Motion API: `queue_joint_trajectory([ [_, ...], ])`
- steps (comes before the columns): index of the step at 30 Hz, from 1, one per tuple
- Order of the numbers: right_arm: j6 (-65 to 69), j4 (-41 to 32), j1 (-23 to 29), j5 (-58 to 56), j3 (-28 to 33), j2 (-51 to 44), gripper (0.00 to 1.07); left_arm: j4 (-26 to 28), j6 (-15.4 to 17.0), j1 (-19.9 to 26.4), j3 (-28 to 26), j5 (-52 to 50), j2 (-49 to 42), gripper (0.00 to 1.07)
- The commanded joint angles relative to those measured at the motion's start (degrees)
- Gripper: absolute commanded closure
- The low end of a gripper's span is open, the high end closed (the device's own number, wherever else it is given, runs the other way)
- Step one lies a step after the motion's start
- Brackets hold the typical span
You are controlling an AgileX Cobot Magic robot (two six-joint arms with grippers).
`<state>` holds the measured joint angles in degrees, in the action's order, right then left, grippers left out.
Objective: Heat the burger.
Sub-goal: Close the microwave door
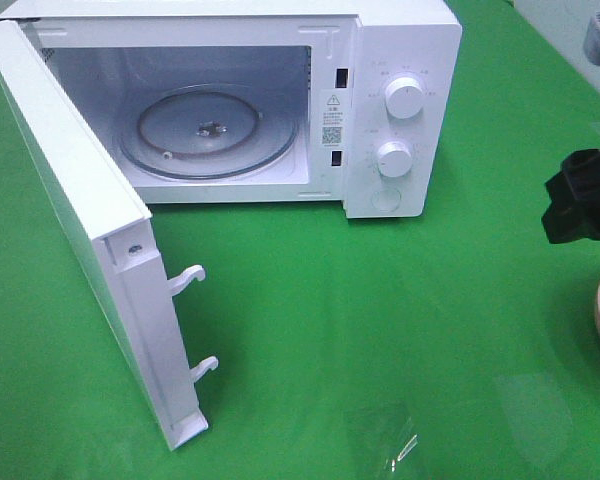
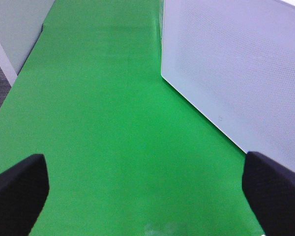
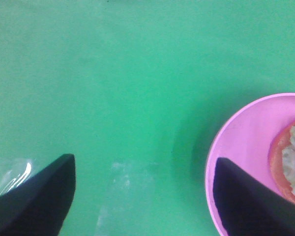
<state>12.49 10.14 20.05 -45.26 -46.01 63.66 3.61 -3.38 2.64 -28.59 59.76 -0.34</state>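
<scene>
Microwave (image 1: pixel 380 120) standing with door (image 1: pixel 80 220) swung wide, turntable (image 1: pixel 208 130) bare. Right gripper (image 3: pixel 142 196) hovering parted and unloaded beside pink plate (image 3: pixel 241 142) carrying burger (image 3: pixel 287 162); left gripper (image 2: pixel 145 189) idling spread, grasping nothing. Approaching pickup; next likely calling for centring over burger before closing.

burger (image 3: pixel 290 164) – cropped by edge, plate (image 3: pixel 241 142) too
</scene>
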Motion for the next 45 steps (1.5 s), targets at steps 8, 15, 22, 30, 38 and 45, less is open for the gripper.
queue_joint_trajectory([
  [8,-3.4,-0.8,-0.1,-6.8,-0.1,-12.1,0.32,0.4,-0.1,0.0,0.1,-0.5,-1.0,0.07],
  [15,-3.6,-0.8,-0.1,-10.4,-0.1,-20.3,0.32,0.4,-0.1,0.0,0.1,-0.5,-1.0,0.07],
  [22,-3.6,-1.6,-0.1,-11.9,4.8,-29.5,0.32,0.4,-0.1,0.0,0.1,-0.5,-1.0,0.07],
  [30,-3.6,-2.1,-0.1,-10.4,12.4,-39.5,0.32,0.4,-0.1,0.0,0.1,-0.5,-1.0,0.07],
  [38,-4.4,-3.3,-2.8,-10.6,15.6,-44.5,0.32,0.4,-0.1,0.0,0.1,-0.5,-1.0,0.07],
  [45,-8.9,-6.5,-10.1,-10.8,15.9,-52.8,0.31,0.4,-0.1,0.0,0.1,-0.5,-1.0,0.07],
])
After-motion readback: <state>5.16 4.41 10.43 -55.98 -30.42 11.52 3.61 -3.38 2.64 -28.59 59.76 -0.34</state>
